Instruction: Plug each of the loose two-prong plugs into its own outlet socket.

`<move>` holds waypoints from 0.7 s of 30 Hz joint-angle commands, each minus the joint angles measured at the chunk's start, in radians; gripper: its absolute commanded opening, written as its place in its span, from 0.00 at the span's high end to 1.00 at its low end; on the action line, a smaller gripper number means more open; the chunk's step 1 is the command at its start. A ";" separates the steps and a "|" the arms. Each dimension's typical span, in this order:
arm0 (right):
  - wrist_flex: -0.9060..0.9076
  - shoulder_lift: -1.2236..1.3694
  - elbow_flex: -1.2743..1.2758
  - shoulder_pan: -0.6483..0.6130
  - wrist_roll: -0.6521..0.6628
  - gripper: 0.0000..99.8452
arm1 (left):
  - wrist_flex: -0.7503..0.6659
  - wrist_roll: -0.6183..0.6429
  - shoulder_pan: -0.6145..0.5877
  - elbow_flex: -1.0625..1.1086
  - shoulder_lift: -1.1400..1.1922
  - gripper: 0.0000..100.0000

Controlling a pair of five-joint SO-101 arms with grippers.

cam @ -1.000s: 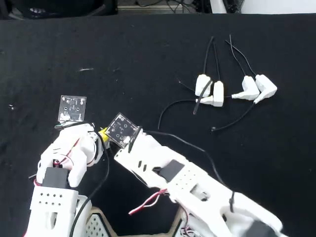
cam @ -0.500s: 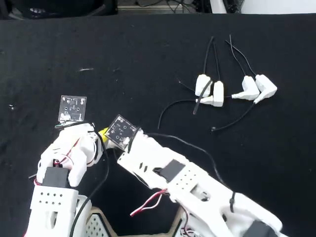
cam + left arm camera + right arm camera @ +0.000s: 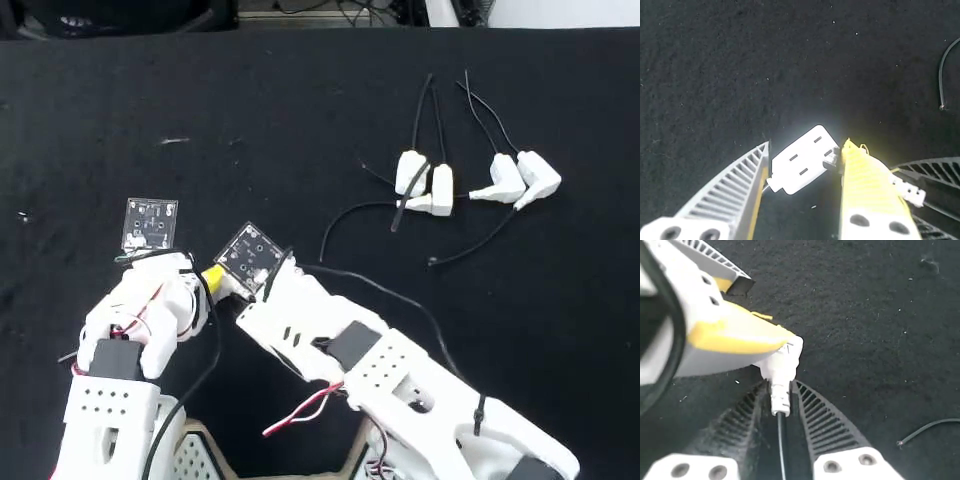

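step: plugging the first plug, mid-air, both arms meeting low on the worktop [image 3: 300, 100]
left tool [image 3: 806, 145]: I'm clamping the white outlet socket [image 3: 800, 167], slots face up toward my camera
right tool [image 3: 779, 384]: I'm pinching the two-prong plug [image 3: 780, 390] at its cord end
contact: plug nose touches the socket's edge; can't tell if it's seated
next: line prongs to a slot pair, push straight while left braces
waiting: other white plugs [image 3: 440, 190] lie well apart

Table cloth [image 3: 300, 90]: matt black, slightly rough, flecked with lint. Outlet socket [image 3: 802, 159] and plug [image 3: 781, 371]: smooth white plastic, faintly glossy. Fingers [image 3: 737, 187]: left ribbed pale grey, one yellow-covered; right ribbed dark grey to black. Cord [image 3: 781, 450]: smooth black.
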 commanded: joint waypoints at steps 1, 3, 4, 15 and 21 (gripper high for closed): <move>-0.002 -0.058 -0.044 0.025 -0.009 0.99 | -0.018 0.003 -0.012 -0.008 -0.009 0.77; -0.021 -0.059 -0.031 0.025 -0.011 0.99 | -0.018 0.003 -0.008 -0.007 -0.009 0.77; -0.041 -0.058 -0.022 0.025 -0.011 0.99 | -0.017 0.003 -0.007 -0.007 -0.009 0.77; -0.192 -0.061 0.048 0.025 -0.089 0.99 | -0.012 0.003 -0.004 -0.007 -0.009 0.77; -0.198 -0.061 0.048 0.025 -0.095 0.99 | -0.018 0.003 -0.004 0.010 -0.009 0.77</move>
